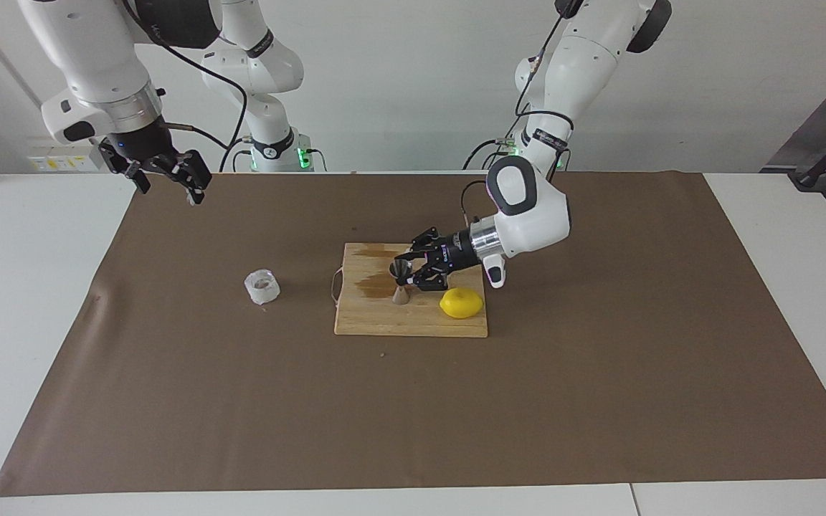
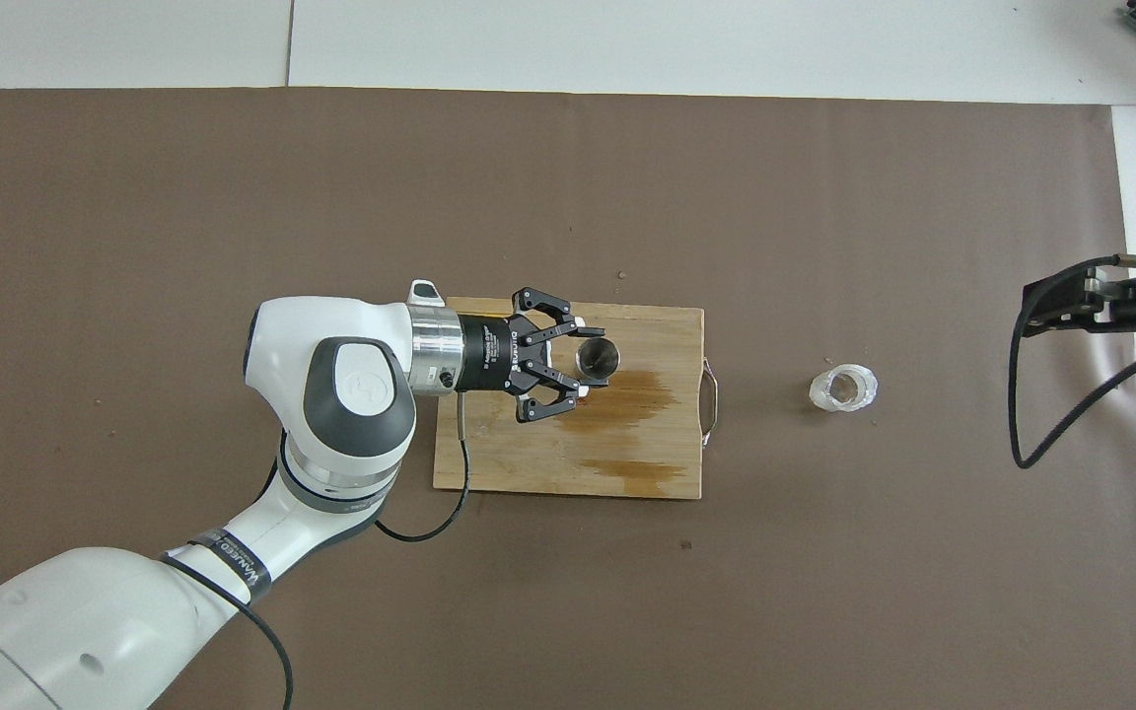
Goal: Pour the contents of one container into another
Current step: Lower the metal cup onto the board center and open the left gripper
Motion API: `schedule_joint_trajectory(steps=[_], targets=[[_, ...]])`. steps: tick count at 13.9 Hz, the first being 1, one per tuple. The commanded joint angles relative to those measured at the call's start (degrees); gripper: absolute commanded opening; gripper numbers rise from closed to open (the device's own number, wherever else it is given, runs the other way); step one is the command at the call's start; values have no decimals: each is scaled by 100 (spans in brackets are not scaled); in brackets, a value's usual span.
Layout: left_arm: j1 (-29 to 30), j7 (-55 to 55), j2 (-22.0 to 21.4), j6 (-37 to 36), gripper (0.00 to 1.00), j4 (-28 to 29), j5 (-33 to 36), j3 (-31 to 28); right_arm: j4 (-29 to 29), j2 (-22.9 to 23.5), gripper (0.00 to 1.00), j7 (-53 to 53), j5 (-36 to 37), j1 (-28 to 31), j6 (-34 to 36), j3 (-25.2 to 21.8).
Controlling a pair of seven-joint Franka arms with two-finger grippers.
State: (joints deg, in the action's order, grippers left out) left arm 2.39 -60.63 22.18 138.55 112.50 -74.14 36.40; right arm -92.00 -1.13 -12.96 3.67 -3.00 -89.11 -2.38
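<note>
The steel jigger (image 1: 400, 284) stands upright on the wooden cutting board (image 1: 384, 322), its open upper cone facing up, at the edge of a dark wet stain (image 2: 627, 399) that spreads over the board's middle. The left gripper (image 1: 407, 271) lies level over the board with its fingers on either side of the jigger's upper cone; they look slightly parted around it, and whether they are pressing the metal or standing just clear of it cannot be told. A lemon (image 1: 461, 302) rests on the same board, beside the jigger toward the left arm's end of the table and slightly farther from the robots. A thin metal handle (image 2: 712, 401) sticks out from the board's short edge toward the right arm's end. The translucent cup (image 1: 262, 286) sits off the board on the brown table cover (image 1: 599, 401), well apart from the jigger toward the right arm's end, upright with its mouth up. The right gripper (image 1: 169, 177) waits in the air over the side edge of the brown cover at the right arm's end, well apart from the cup, its jaws spread wide and holding nothing.
</note>
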Motion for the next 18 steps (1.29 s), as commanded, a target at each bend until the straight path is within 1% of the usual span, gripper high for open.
schedule_joint_trajectory(steps=[1, 2, 3, 6, 7, 8, 11, 13, 14, 15, 17, 18], targets=[[-29, 60, -276, -12, 100, 203, -4, -98, -72, -63, 100, 136, -68, 54, -63, 10], [7, 51, -276, -187, 100, 185, 65, -98, -72, -63, 100, 136, -77, 54, -63, 10], [24, 33, -345, -519, 100, 150, 118, -106, -72, -63, 100, 136, -68, 54, -63, 10], [278, -80, -854, -1722, 100, 132, 241, -106, -72, -63, 100, 136, -68, 54, -63, 10], [401, -159, -1021, -2162, 100, 123, 573, -115, -72, -63, 100, 136, -77, 54, -63, 10], [542, -178, -1162, -2514, 100, 89, 1150, -115, -72, -63, 100, 136, -77, 54, -63, 10], [929, -178, -1461, -3236, 100, -87, 2102, -124, -64, -63, 100, 136, -68, 54, -63, 10], [1070, -125, -1541, -3702, 100, -376, 3023, -124, -72, -63, 100, 136, -68, 54, -63, 10], [1070, -99, -1541, -4000, 100, -569, 3602, -124, -72, -63, 100, 136, -77, 54, -63, 10], [1070, -107, -1541, -4133, 100, -701, 4061, -124, -64, -63, 100, 136, -77, 54, -63, 10], [1009, -116, -1567, -4144, 100, -1009, 5053, -89, -64, -63, 100, 136, -68, 54, -63, 10], [1009, -90, -1628, -4152, 100, -1036, 5276, -80, -72, -63, 100, 136, -77, 54, -63, 10]])
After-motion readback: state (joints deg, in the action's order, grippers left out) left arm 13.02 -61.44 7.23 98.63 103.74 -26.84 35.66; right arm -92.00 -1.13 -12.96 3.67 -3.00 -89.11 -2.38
